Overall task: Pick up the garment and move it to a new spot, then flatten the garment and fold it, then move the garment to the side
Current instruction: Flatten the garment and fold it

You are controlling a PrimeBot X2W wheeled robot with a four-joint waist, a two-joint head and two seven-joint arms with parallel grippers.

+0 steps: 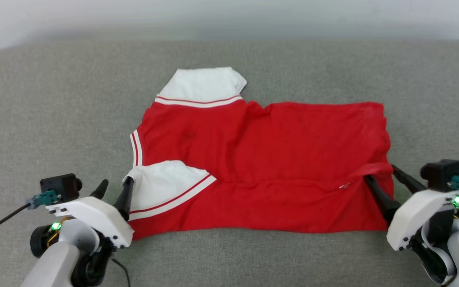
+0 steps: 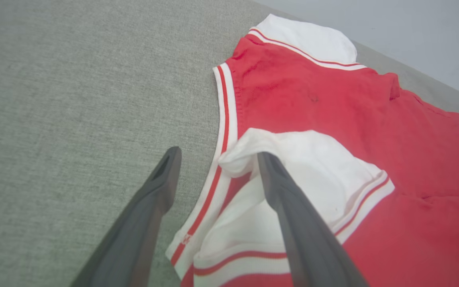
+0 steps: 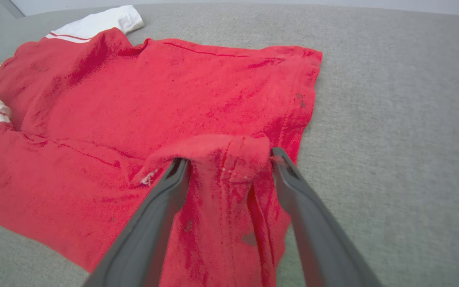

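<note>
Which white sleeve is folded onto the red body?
The near sleeve, by the left gripper; the far sleeve sticks out onto the grey surface.

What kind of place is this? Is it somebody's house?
Hard to say for sure. Probably a robot practice room: a grey cloth-covered surface, a plain pale wall behind it, and a red shirt spread between the left gripper and right gripper.

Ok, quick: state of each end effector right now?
Left end effector: open, at the garment's white sleeve, holding nothing.
Right end effector: open, a hem fold lying loose between its fingers, not clamped.
</note>
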